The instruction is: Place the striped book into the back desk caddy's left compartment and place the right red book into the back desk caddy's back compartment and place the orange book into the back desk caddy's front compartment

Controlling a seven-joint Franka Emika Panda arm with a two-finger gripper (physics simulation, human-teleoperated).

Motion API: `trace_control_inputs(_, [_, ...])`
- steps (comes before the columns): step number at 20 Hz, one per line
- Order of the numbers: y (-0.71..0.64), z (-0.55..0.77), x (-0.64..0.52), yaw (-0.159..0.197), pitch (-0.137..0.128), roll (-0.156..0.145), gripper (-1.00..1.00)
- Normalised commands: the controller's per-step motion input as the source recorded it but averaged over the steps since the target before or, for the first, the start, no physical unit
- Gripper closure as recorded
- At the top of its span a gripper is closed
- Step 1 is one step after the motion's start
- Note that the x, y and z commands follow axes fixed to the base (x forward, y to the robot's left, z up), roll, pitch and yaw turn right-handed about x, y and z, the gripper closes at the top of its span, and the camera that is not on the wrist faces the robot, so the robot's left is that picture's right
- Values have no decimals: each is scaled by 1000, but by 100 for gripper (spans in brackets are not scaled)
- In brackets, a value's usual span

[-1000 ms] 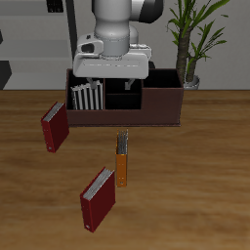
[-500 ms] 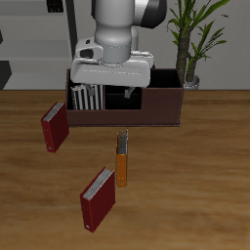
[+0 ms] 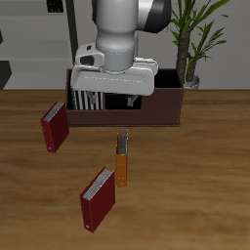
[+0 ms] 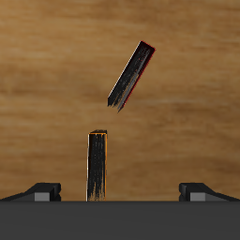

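Tabletop caddy [image 3: 161,109] with striped book [image 3: 90,101]

my arm hangs down from behind the table, its thick white-grey wrist upright and the flat hand block level beneath it. my gripper [image 3: 115,95] points straight down. in the wrist view my two fingertips [image 4: 45,191] sit far apart at either side with nothing between them, jaws spread wide, holding nothing.

Striped book [image 3: 90,101] in caddy [image 3: 156,110].
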Motion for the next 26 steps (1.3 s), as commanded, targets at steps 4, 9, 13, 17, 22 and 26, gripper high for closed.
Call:
trace_control_inputs(4, [55,93,250,-1,-27,-12,-100])
trace_control_inputs(9, [-8,13,235,-20,8,3,-100])
trace_control_inputs(13, [-62,65,172,-8,-23,-10,-100])
trace_control_inputs(17, [-5,38,229,-14,-15,-16,-100])
trace_control_inputs(22, [9,15,187,-18,-9,3,-100])
trace_control_inputs(26, [15,-39,266,0,-1,-17,-100])
